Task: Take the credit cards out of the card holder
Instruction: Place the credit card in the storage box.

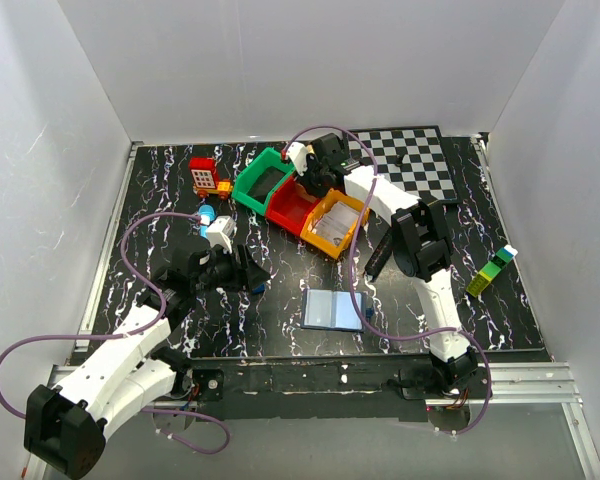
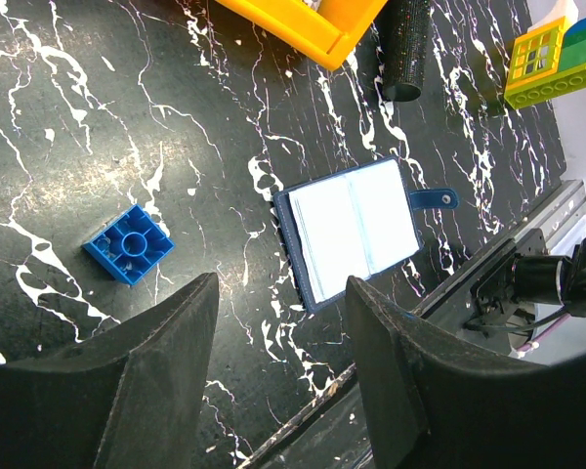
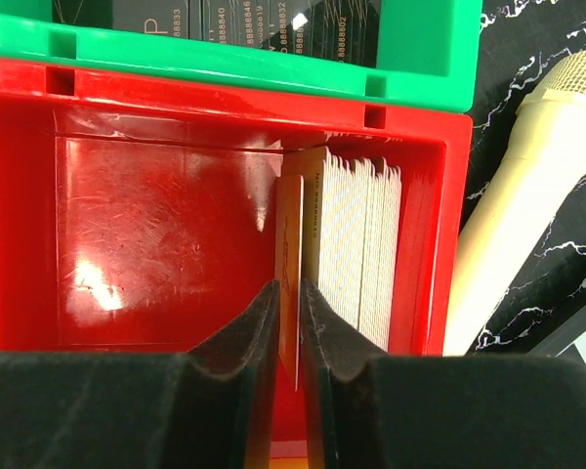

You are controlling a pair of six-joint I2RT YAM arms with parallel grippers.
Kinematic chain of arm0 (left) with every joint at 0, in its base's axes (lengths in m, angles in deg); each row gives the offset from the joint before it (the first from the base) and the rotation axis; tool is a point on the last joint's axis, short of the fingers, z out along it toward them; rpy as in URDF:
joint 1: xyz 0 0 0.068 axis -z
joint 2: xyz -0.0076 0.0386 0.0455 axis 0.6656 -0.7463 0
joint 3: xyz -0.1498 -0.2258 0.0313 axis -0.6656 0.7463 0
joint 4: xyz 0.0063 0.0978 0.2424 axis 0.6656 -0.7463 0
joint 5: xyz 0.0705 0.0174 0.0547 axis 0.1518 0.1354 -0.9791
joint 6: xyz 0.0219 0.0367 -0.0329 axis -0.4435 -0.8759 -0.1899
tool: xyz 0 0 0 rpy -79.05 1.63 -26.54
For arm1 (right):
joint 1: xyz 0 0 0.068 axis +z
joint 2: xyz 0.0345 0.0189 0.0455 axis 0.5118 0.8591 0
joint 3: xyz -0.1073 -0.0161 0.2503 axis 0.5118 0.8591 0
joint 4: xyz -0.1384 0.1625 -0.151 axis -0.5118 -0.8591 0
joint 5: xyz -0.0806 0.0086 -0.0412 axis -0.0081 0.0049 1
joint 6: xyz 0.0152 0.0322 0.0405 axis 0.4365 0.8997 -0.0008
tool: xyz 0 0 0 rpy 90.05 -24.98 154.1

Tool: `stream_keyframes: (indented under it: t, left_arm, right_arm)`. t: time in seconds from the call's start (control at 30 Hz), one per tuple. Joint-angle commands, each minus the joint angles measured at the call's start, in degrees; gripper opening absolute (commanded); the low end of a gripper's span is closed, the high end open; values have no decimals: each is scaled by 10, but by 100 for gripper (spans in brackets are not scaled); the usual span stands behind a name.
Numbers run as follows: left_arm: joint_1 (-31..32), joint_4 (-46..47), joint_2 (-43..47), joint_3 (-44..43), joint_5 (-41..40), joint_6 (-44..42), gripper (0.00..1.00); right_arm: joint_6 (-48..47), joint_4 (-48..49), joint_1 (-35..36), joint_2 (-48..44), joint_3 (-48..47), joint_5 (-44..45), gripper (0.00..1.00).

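Observation:
The card holder (image 1: 332,309) lies open and flat on the black marble table, its pale inner panels (image 2: 352,230) facing up and its strap tab out to the right. My left gripper (image 2: 281,283) hovers open and empty just left of the holder. My right gripper (image 3: 289,285) is over the red bin (image 3: 225,83) at the back. Its jaws stand slightly apart on either side of an orange credit card (image 3: 289,225) held on edge. Several more cards (image 3: 356,234) lean against the bin's right wall.
A green bin (image 1: 260,180) holding dark cards and an orange bin (image 1: 335,225) flank the red one. A blue block (image 2: 128,243) lies by the left gripper. Also here are a black cylinder (image 2: 405,49), a yellow-green brick stack (image 1: 490,270), a cream microphone (image 3: 527,186) and a checkerboard (image 1: 415,160).

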State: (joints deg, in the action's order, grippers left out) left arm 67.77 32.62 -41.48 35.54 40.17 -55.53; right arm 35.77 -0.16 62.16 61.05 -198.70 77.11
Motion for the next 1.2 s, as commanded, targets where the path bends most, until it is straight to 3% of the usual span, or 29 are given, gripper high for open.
stream_keyframes:
  t: [0.0,0.3,1.17]
  left_arm:
    - [-2,8,1,-15,6,-6,54]
    - [-2,6,3,-15,7,-6,54]
    - [-2,7,6,-13,11,-5,54]
  right_arm:
    - [1,13,-2,8,-14,15,23]
    - [12,20,-2,-1,-11,24,28]
    - [21,28,-9,-29,-13,50,31]
